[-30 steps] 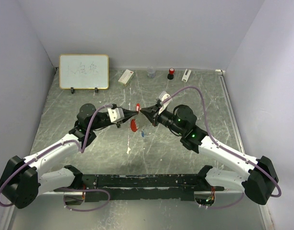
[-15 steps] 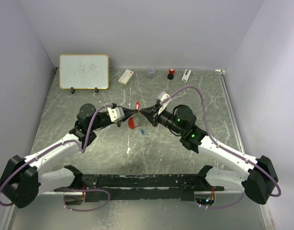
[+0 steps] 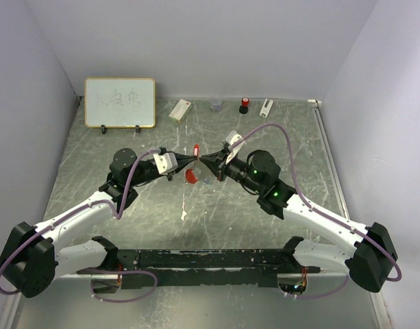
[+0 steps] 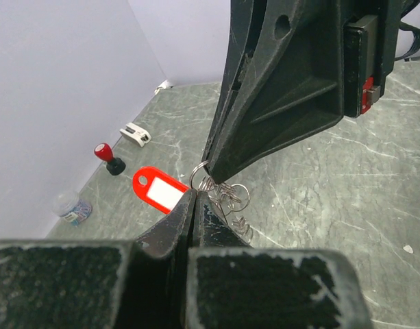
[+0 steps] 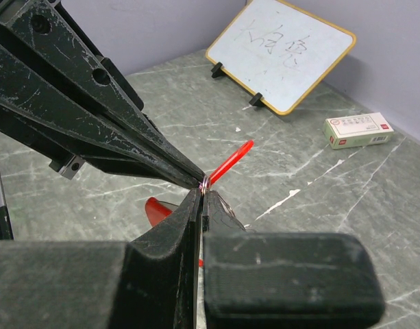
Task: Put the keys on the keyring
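Note:
The keyring (image 4: 223, 190) is a cluster of thin metal rings joined to a red fob (image 4: 160, 190) with a white label. It hangs above the table middle, with the fob (image 3: 196, 149) standing up between the two arms. My left gripper (image 3: 195, 160) and right gripper (image 3: 203, 160) meet tip to tip, both shut on a ring (image 5: 204, 183). Under them a red thing hangs in the air from the rings; I cannot tell whether it is a key. A faint bluish speck (image 3: 206, 181) lies beside it. No key shows clearly.
Along the back wall stand a whiteboard (image 3: 120, 102), a small white box (image 3: 180, 110), a clear cup (image 3: 216, 104), a red-topped stamp (image 3: 244, 105) and a white clip-like item (image 3: 266, 107). Grey walls close in the left, right and back sides.
Both grippers stay pinched together on the ring. The fob has risen slightly, and the red thing and bluish speck below have shifted up toward the grippers.

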Controlling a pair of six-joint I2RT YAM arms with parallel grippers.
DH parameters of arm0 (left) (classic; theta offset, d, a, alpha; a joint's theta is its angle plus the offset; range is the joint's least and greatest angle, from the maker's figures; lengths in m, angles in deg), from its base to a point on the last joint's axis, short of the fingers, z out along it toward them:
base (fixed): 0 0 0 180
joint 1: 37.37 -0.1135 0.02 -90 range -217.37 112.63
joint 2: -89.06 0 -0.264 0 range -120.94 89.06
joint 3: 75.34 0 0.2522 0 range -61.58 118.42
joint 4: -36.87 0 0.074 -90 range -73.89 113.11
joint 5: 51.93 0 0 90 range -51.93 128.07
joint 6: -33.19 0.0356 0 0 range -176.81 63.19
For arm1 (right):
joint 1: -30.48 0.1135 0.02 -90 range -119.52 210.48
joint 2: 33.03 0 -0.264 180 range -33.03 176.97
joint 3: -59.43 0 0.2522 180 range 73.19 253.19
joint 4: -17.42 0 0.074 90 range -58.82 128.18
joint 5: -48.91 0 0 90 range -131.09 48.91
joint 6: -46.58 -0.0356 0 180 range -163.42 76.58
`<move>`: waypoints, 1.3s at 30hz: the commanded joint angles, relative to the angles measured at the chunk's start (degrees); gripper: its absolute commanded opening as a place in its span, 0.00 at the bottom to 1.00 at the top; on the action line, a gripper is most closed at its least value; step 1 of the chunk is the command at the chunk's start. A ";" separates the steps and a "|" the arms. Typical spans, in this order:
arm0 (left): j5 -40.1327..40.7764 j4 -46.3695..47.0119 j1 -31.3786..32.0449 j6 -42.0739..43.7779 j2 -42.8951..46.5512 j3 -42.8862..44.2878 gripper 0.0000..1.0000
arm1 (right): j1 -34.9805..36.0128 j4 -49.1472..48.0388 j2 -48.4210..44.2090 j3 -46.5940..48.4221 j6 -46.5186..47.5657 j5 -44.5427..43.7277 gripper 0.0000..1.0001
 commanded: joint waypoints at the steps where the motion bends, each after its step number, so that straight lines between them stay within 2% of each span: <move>1: 1.26 3.47 0.30 1.08 0.44 1.02 0.07 | 0.56 -1.60 -0.29 1.70 -0.49 0.40 0.00; 18: 3.83 3.00 0.80 3.26 1.08 0.61 0.07 | 0.58 1.71 -0.65 2.93 -0.21 -0.04 0.00; 28: 4.50 1.63 1.16 4.48 1.64 0.83 0.07 | 0.53 15.10 1.24 10.31 0.07 -0.66 0.00; 39: 6.60 1.02 1.50 5.58 2.46 0.90 0.07 | 0.51 27.82 4.02 16.45 -0.72 2.62 0.00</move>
